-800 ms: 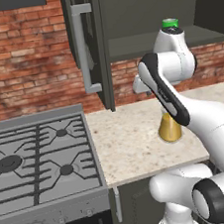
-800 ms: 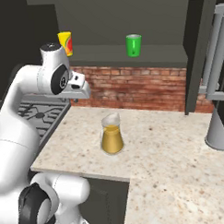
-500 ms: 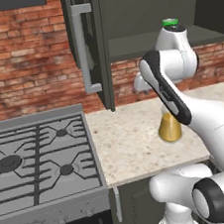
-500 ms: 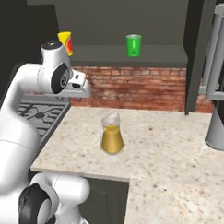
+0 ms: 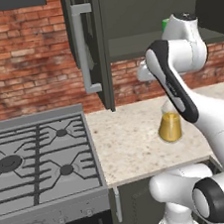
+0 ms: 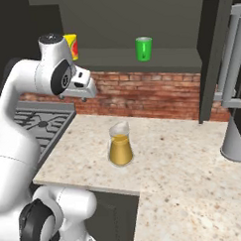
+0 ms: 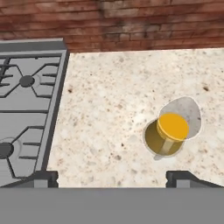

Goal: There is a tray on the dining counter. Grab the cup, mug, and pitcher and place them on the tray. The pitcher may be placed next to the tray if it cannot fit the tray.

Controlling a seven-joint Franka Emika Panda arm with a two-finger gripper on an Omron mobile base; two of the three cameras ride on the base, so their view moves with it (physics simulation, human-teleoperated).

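The glass pitcher [image 5: 170, 126] [image 6: 120, 148] with amber liquid stands upright on the beige kitchen counter [image 5: 131, 149]. In the hand view the pitcher [image 7: 171, 131] lies below and right of centre. My gripper [image 7: 113, 178] hangs high above the counter, left of the pitcher, and is open with nothing between its fingers; its hand [image 6: 79, 88] points down. The green mug [image 6: 143, 48] stands on the open cabinet's shelf. A yellow object with a red patch [image 6: 72, 46] sits on that shelf behind my arm; I cannot tell if it is the cup. The tray and dining counter are out of view.
A gas stove [image 5: 40, 158] [image 7: 22, 109] adjoins the counter on the left. An open dark cabinet door [image 5: 88, 47] with a long handle hangs above the counter's left end. A grey tapered vessel [image 6: 235, 140] stands at the right. A brick wall backs the counter.
The arm's upper joints have shifted slightly, and the hand stays high over the counter. The pitcher and mug have not moved.
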